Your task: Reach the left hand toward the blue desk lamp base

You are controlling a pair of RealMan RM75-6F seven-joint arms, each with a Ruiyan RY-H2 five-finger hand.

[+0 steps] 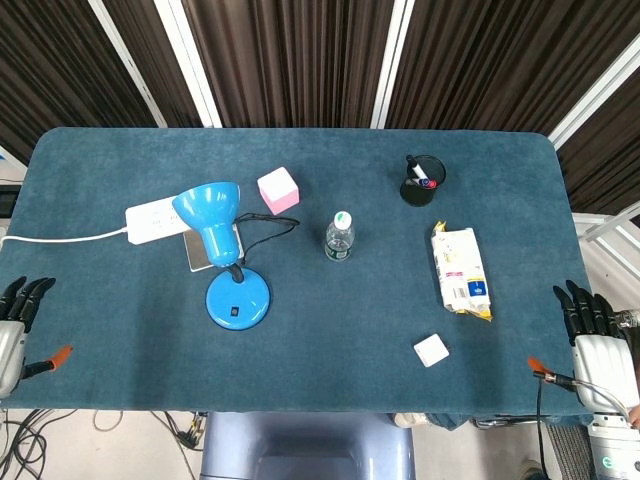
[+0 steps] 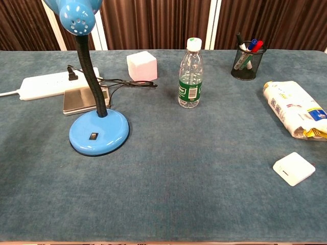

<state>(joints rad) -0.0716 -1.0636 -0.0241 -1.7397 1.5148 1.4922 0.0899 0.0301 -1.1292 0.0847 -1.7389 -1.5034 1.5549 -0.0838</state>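
Dark curtains behind, blue desk [image 1: 300, 400] in front. Left robot hand [image 1: 12, 330] sits at the desk's near-left corner, fingers spread, holding nothing, well apart from the lamp base [image 1: 237, 300], which lies toward its three o'clock near the power strip [image 1: 155, 220]. Right robot hand [image 1: 598, 350] idles, fingers apart and empty. Looks like the reach is barely begun; next, the left must swing inward across the desk toward the base.

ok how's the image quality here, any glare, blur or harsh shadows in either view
Head view: even, soft lighting, sharp overall; the lamp base casts only a faint shadow, and the left hand and right hand are cut by the frame edges. Chest view: also sharp, mild highlights on the water bottle, the lamp shade cropped at the top, neither hand in frame.
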